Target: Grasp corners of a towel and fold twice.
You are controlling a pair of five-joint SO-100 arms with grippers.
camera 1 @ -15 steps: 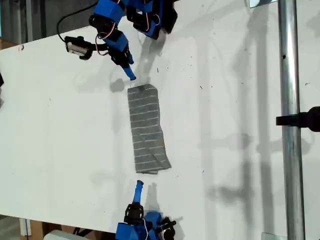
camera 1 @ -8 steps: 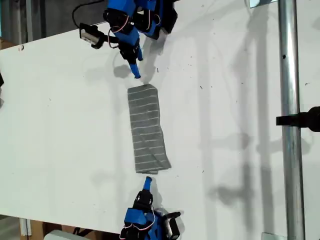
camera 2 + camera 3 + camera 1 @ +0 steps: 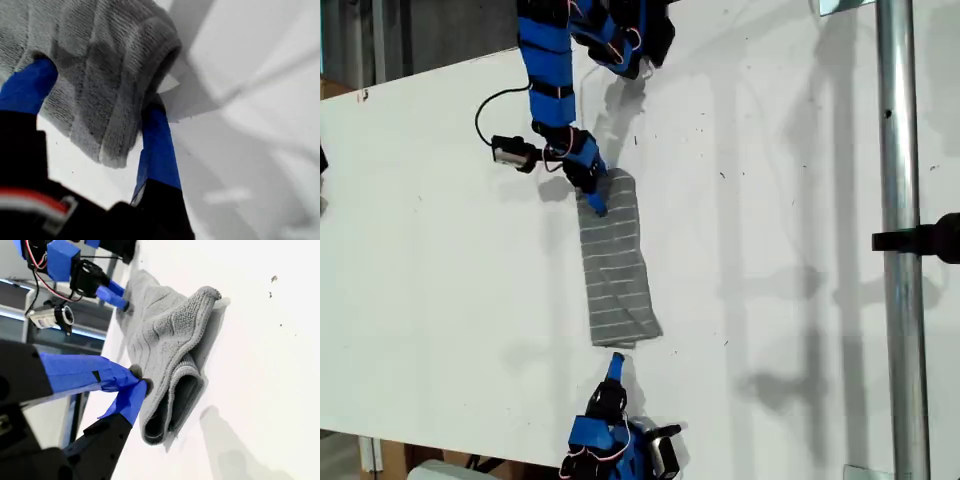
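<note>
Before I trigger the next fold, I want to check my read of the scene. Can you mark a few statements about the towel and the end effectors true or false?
1. The towel lies folded into a narrow strip on the table. True.
2. My first end effector has one end of the towel between its open jaws. True.
3. The towel hangs over the table's edge. False: it lies wholly on the table.
4. My second end effector is at the same end of the towel as the first. False: it is at the opposite end.
5. The metal pole runs down the exterior view's left. False: it is on that view's right.
</note>
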